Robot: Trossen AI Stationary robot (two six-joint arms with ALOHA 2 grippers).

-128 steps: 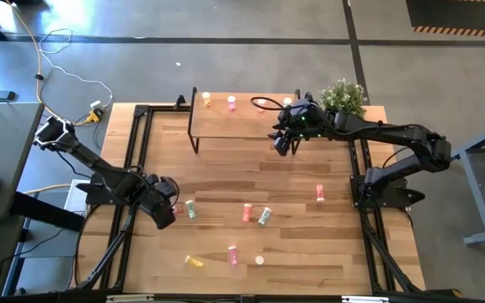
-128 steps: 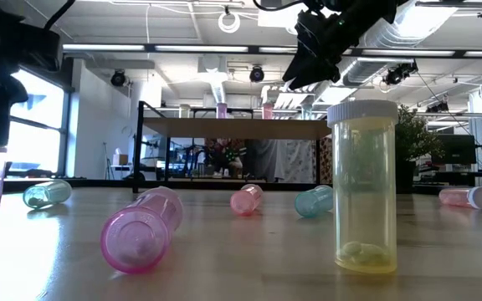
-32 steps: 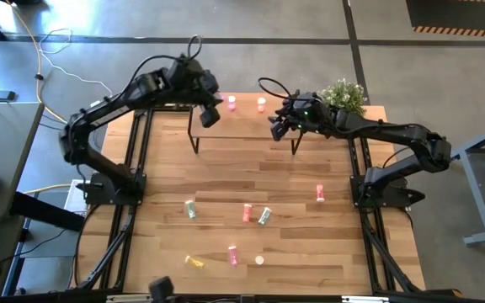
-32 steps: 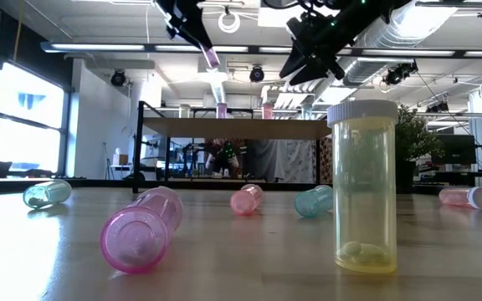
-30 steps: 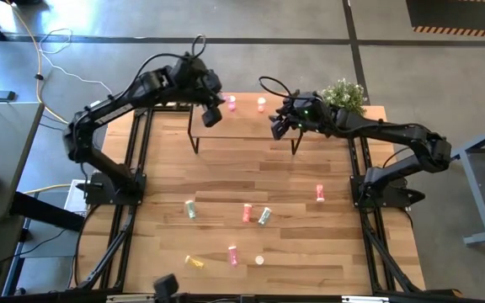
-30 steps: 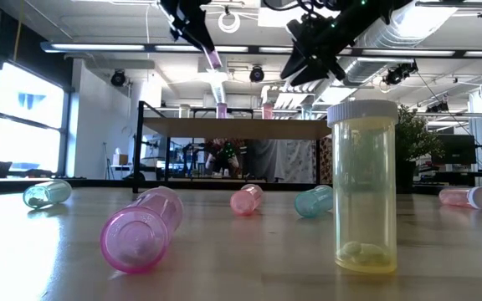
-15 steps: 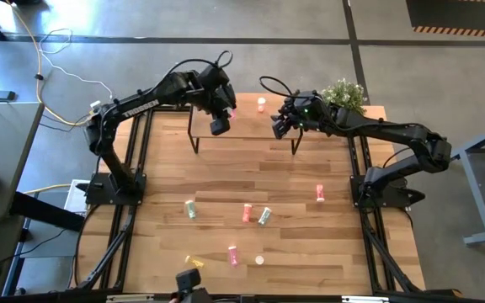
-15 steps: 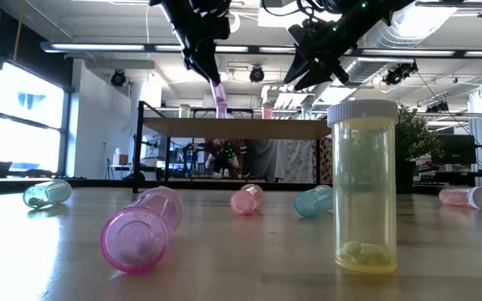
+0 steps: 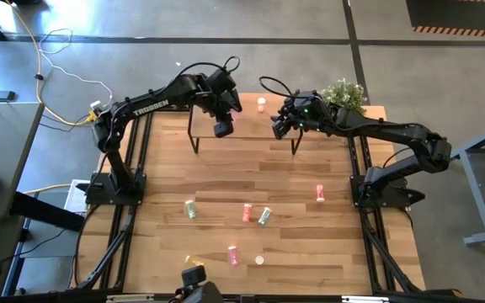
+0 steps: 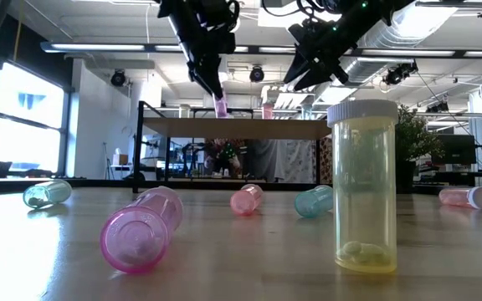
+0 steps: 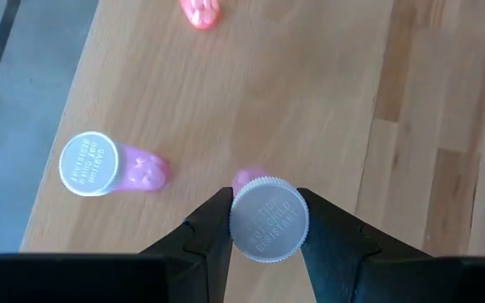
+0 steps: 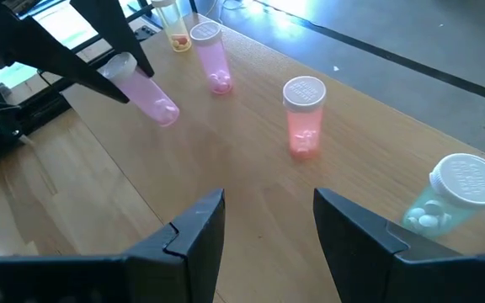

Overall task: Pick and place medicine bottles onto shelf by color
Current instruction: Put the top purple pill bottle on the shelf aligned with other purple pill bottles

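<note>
Medicine bottles are the game, and the left gripper [image 11: 263, 220] has one now: a pink bottle [image 12: 146, 94], fingers clamped on it just under the white cap [image 11: 268, 220], hanging tilted over the shelf [image 9: 251, 126]. These look light, rigid, smooth plastic, likely to slip or roll, so a hold across the body near the cap seems right, and set-down wants the base flat. The right gripper [image 12: 263, 220] hovers over the shelf's other end, fingers apart, nothing between them. Its wrist view alone shows the row already standing: pink, red-orange [image 12: 303, 118], pale green [image 12: 451, 194]. The low view shows bottles lying on the tabletop and a yellow bottle [image 10: 363, 188] upright up close.
</note>
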